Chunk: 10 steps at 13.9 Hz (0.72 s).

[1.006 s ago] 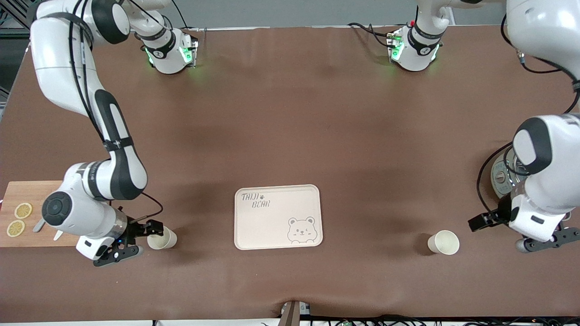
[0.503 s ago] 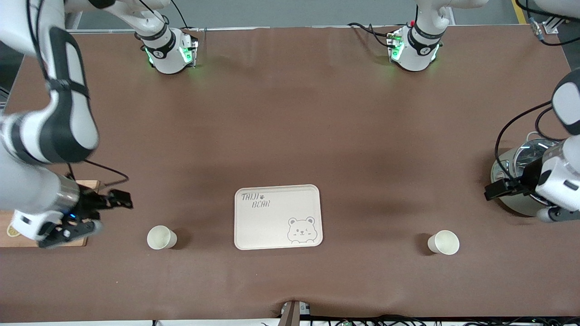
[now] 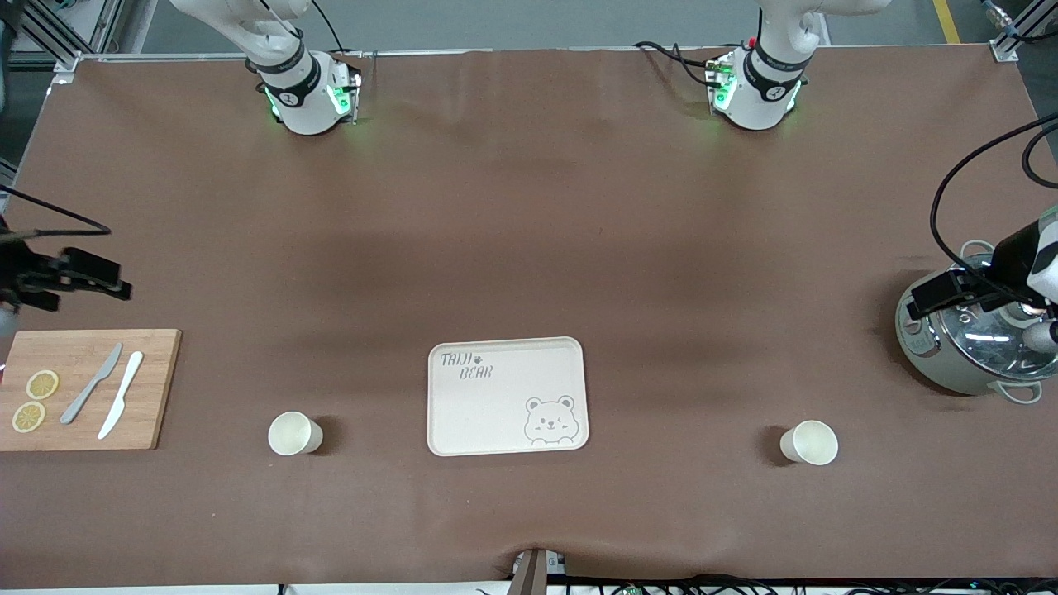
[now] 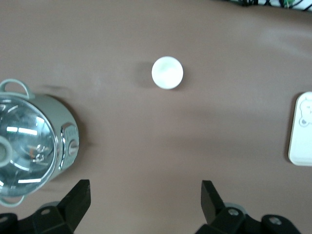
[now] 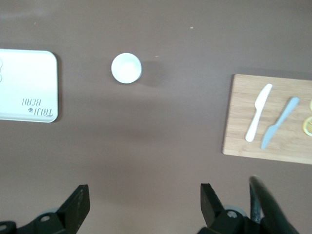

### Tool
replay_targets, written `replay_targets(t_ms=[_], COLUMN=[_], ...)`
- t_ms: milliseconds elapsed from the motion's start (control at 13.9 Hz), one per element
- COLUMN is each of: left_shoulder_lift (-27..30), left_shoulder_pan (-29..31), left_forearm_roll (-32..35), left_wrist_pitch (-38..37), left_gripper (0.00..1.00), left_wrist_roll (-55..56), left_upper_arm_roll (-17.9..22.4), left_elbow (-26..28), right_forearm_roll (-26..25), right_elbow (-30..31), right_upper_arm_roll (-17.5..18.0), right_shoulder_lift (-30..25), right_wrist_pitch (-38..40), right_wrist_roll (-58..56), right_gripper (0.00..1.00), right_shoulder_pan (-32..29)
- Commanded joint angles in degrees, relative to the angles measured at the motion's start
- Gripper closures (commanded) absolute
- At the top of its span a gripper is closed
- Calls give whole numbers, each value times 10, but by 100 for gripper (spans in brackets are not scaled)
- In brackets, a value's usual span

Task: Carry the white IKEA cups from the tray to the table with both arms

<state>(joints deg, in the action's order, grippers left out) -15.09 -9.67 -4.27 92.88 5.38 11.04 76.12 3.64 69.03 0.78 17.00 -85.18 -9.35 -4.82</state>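
Observation:
Two white IKEA cups stand upright on the brown table, one on each side of the cream bear-printed tray [image 3: 507,395]. One cup [image 3: 295,434] is toward the right arm's end and also shows in the right wrist view [image 5: 126,68]. The other cup [image 3: 809,442] is toward the left arm's end and also shows in the left wrist view [image 4: 167,72]. My right gripper [image 5: 144,202] is open and empty, high over bare table beside the cutting board. My left gripper [image 4: 145,200] is open and empty, high beside the pot. Both hands show only partly at the front view's edges.
A wooden cutting board [image 3: 87,388] with two knives and lemon slices lies at the right arm's end. A pale grey-green pot with a glass lid [image 3: 967,347] stands at the left arm's end. The arm bases [image 3: 310,95] stand along the table's edge farthest from the camera.
The right gripper left the cup it was beside, and the left gripper was already well above the table. Both rose and drew out toward the table ends. The cups have not moved.

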Motion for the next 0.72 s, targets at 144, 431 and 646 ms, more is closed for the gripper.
replay_targets(t_ms=[144,431,646], left_shoulder_lift=[21,31,44], left_shoulder_pan=[7,8,8], left_forearm_roll=[0,-1,0], left_wrist_pitch=[-43,-52,-52], left_gripper=[0,0,0], left_wrist_roll=[-4,-9,-9], left_upper_arm_roll=[0,0,0], left_elbow=[-19,-20,-24], right_forearm_roll=[-1,-8,-8], right_elbow=[22,22,23], right_upper_arm_roll=[8,10,10], right_shoulder_lift=[-12,-12,-13], right_wrist_pitch=[-4,-3,-2], right_wrist_roll=[13,13,14], right_gripper=[0,0,0], right_shoulder_pan=[-22,-20,-19])
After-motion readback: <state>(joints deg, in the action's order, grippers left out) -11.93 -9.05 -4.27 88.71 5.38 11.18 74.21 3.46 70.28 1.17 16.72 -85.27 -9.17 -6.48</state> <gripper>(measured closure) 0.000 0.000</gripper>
